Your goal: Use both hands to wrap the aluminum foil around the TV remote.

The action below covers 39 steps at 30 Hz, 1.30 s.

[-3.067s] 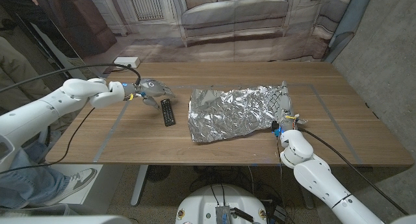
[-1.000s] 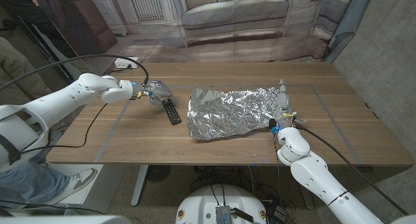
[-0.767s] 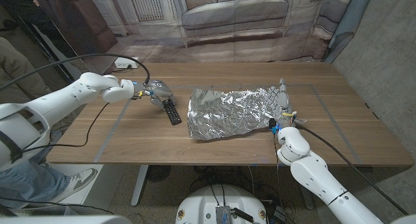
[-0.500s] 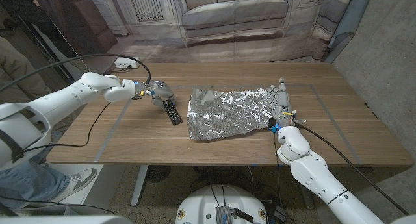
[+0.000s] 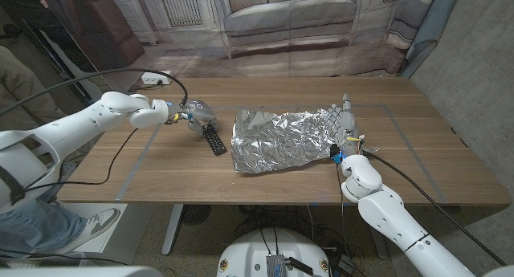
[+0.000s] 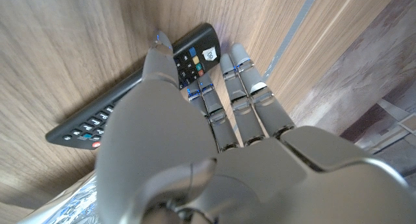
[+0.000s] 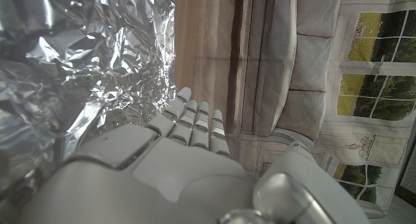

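Observation:
The black TV remote (image 5: 213,140) lies on the wooden table, tilted, just left of the crumpled aluminum foil sheet (image 5: 281,140). My left hand (image 5: 195,114) is at the remote's far end. In the left wrist view its thumb lies over the remote (image 6: 198,52) and its straight fingers (image 6: 244,87) touch the end beside it, gripping it between them. The foil's edge (image 6: 58,208) shows close by. My right hand (image 5: 347,120) stands at the foil's right edge with its fingers (image 7: 195,123) straight and together next to the foil (image 7: 78,68), holding nothing.
A white power strip (image 5: 157,75) sits at the table's far left, with a black cable (image 5: 120,144) trailing over the table near my left arm. Grey tape lines (image 5: 140,160) mark the tabletop. A person's shoe (image 5: 92,221) shows beyond the table's left side.
My left hand has come onto the remote's far end, and the remote has turned slightly toward the foil. My right hand has edged a little up along the foil's right edge.

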{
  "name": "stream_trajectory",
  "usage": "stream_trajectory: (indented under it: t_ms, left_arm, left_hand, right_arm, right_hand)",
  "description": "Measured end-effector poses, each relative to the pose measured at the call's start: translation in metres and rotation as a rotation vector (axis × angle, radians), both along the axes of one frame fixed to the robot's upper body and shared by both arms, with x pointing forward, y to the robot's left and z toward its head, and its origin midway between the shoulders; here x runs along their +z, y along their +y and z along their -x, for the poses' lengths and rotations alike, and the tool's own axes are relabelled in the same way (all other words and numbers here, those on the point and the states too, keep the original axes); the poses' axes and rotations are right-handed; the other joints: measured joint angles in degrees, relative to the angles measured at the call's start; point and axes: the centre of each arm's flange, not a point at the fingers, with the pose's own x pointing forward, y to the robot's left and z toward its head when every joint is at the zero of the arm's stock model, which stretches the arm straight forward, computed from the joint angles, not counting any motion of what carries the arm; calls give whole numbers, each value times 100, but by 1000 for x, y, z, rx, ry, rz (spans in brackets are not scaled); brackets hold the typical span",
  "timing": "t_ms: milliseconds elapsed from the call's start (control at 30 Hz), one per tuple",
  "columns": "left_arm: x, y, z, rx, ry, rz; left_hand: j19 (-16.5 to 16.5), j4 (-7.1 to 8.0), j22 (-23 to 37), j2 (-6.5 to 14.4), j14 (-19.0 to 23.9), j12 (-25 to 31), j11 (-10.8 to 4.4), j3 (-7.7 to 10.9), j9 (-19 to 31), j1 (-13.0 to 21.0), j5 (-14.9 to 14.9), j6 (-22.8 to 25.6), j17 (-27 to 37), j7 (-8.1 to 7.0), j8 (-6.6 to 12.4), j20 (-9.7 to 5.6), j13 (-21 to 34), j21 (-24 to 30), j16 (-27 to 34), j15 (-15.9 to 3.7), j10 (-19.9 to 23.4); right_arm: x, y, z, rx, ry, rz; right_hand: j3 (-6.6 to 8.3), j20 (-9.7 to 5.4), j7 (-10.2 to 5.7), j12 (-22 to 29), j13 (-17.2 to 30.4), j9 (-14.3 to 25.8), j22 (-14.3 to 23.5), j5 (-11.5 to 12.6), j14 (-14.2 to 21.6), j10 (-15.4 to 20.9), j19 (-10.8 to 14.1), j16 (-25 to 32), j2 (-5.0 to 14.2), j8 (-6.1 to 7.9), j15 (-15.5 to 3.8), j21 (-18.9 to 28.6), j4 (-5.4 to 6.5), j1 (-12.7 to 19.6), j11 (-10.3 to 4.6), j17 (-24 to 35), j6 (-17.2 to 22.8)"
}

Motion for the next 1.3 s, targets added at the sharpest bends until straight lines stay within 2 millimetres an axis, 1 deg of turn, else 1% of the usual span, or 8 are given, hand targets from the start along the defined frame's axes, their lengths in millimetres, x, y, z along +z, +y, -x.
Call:
stream_trajectory:
  t_ms: [167, 233, 400, 433, 467, 500, 567, 1300]
  left_arm:
    - [2, 2, 2, 6, -17, 15]
    - [4, 3, 5, 7, -26, 21]
    - [14, 6, 12, 8, -61, 44]
    - [14, 6, 12, 9, -64, 46]
    - [17, 7, 14, 10, -72, 52]
    - [20, 8, 15, 12, -81, 58]
    - [23, 8, 17, 12, -93, 66]
    - [48, 20, 53, 11, -160, 235]
  left_hand:
    - [21, 1, 1, 0, 25, -1, 0, -1, 0, 0, -28, 0, 25, 0, 1, -20, 1, 1, 0, 13, 1]
    - [153, 3, 3, 0, 211, -1, 16, -3, 0, 0, -68, 0, 65, 0, 8, -110, 1, 6, 22, -125, 145]
    - [164, 3, 4, 0, 230, -1, 11, -3, 0, 0, -90, 3, 66, 0, 37, -121, 2, 7, 34, -143, 168]
    - [197, 3, 4, 0, 288, -1, 17, -4, 1, 0, -91, 6, 66, 3, 37, -154, 2, 14, 34, -202, 197]
    - [223, 3, 4, 0, 622, -2, 26, -4, 1, 0, -93, 85, 114, 83, 37, -187, 2, 18, 66, -545, 252]
    - [245, 4, 7, 0, 737, -4, 32, -3, 1, 0, -94, 86, 113, 83, 37, -222, 2, 22, 61, -764, 259]
    - [175, 3, 4, 0, 800, -5, 33, -3, 1, 0, -89, 86, 108, 83, 37, -246, 2, -11, 40, -908, 259]
    - [167, -16, 4, 0, 819, -30, 32, 16, 1, 0, -73, 92, 119, 90, 37, -235, 3, -21, 18, -945, 258]
  right_arm:
    - [2, 3, 2, 7, -3, 6]
    - [3, 6, 3, 10, -7, 12]
    - [6, 10, 5, 19, -14, 21]
    - [6, 10, 5, 19, -14, 23]
    - [7, 11, 6, 22, -15, 26]
    - [7, 12, 6, 24, -16, 27]
    - [7, 13, 7, 26, -17, 29]
    - [8, 18, 14, 45, -31, 54]
  right_hand:
    - [0, 0, 0, 0, 0, 0, 0, 0, 0, 0, 0, 0, 0, 0, 0, -35, 0, 0, 0, 0, 0]
    - [0, 0, 0, 0, 0, 0, 0, 0, 0, 0, 0, 0, 0, 0, 0, -35, 0, 0, 0, 0, 0]
    - [0, 0, 0, 0, 0, 0, 0, 0, 0, 0, 0, 0, 0, 0, 0, -35, 0, 0, 0, 0, 0]
    - [0, 0, 0, 0, 0, 0, 0, 0, 0, 0, 0, 0, 0, 0, 0, -35, 0, 0, 0, 0, 0]
    - [0, 0, 0, 0, 0, 0, 0, 0, 0, 0, 0, 0, 0, 0, 0, -35, 0, 0, 0, 0, 0]
    - [0, 0, 0, 0, 0, 0, 0, 0, 0, 0, 0, 0, 0, 0, 0, -35, 0, 0, 0, 0, 0]
    - [0, 0, 0, 0, 0, 0, 0, 0, 0, 0, 0, 1, 0, 0, 0, -35, 0, 0, 0, 0, 0]
    - [-24, 0, 0, 0, 0, -1, -1, 0, 0, 0, 0, 1, 0, 0, 0, -80, -24, 0, 0, 0, 0]
